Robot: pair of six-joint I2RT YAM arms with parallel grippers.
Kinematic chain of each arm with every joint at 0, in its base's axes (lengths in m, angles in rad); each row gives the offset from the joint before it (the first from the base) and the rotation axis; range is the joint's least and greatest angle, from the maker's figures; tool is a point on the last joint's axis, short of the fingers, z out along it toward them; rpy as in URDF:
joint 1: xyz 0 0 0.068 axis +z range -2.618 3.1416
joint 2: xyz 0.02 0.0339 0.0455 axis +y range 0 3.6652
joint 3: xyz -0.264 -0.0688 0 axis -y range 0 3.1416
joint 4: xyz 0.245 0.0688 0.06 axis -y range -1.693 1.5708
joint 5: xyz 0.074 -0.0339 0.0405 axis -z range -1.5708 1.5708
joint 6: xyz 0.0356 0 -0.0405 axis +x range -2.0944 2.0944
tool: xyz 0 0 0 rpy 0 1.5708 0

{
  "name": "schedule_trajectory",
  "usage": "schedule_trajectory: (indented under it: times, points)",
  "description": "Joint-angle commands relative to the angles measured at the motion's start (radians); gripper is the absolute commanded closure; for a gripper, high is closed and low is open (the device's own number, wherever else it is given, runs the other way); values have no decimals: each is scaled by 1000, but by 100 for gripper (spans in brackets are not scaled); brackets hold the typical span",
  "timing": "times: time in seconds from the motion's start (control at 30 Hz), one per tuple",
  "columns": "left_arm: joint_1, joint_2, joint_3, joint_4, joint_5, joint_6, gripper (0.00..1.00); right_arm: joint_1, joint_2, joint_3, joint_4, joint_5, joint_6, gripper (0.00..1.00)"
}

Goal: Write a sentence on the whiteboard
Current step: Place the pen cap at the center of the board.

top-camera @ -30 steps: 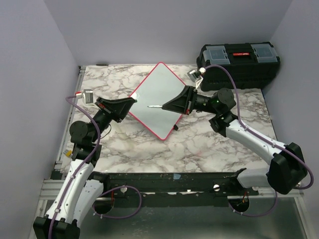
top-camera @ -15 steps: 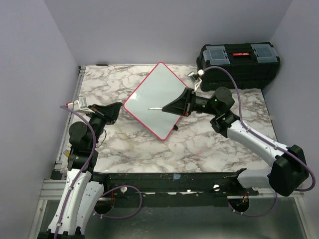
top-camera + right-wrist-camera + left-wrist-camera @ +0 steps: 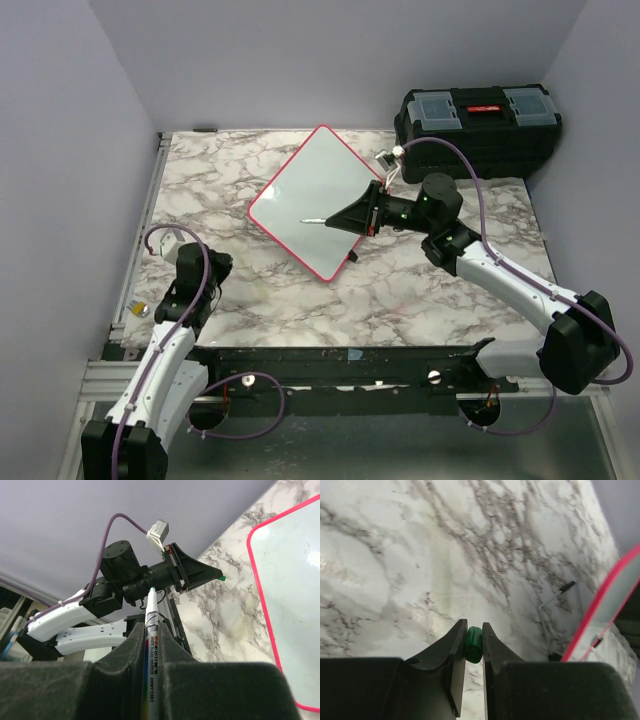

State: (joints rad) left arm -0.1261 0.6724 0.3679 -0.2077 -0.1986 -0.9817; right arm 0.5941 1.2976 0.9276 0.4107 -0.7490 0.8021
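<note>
- The right fingers (image 3: 151, 634) pinch the barrel of a white marker (image 3: 151, 607). A long stretch of it sticks out past them, and its tip points out over the whiteboard (image 3: 312, 180).
- The left fingers (image 3: 473, 626) pinch a small green cap (image 3: 473, 645) right at their tips. They hover low over bare marble, well apart from the board.
- The whiteboard is propped up on a stand near the middle of the surface (image 3: 420, 290), turned like a diamond. No writing shows on it, so the sentence looks not yet begun.
- Whether the marker tip touches the board cannot be told from the view above.
- Risk: nothing holds the board down. A sideways stroke could push or spin it and bend the letters.
- Risk: so much of the barrel sticks out that pressure at the tip could tilt or slide the marker in the pinch. The lines would then come out faint or broken.
- Risk: because the board lies slanted, strokes need to follow its edges, or the words may run off its red border.
- Risk: the cap could slip from the fingertips and roll away.
- Room: the board's far right corner is near a black toolbox (image 3: 480, 120), and the right arm (image 3: 500, 275) bends close to it. Reach on that side looks tight.
- Room: open marble lies to the left of the board and toward the near edge. Purple walls (image 3: 60, 150) close in the left, back and right.
</note>
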Motion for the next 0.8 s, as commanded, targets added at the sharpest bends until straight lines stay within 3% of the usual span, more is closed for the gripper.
schedule_trajectory:
  times: [0.0, 0.13, 0.47, 0.77]
  points:
    - [4, 89, 5, -29, -148, -63, 100, 3, -20, 25, -62, 47, -62, 99]
    - [5, 178, 11, -10, -142, -73, 99, 3, -18, 22, -81, 60, -79, 99]
    - [4, 287, 20, 16, -124, -72, 83, 3, -24, 26, -128, 85, -116, 99]
    - [4, 286, 14, 19, -155, -66, 58, 2, -21, 27, -150, 94, -141, 99]
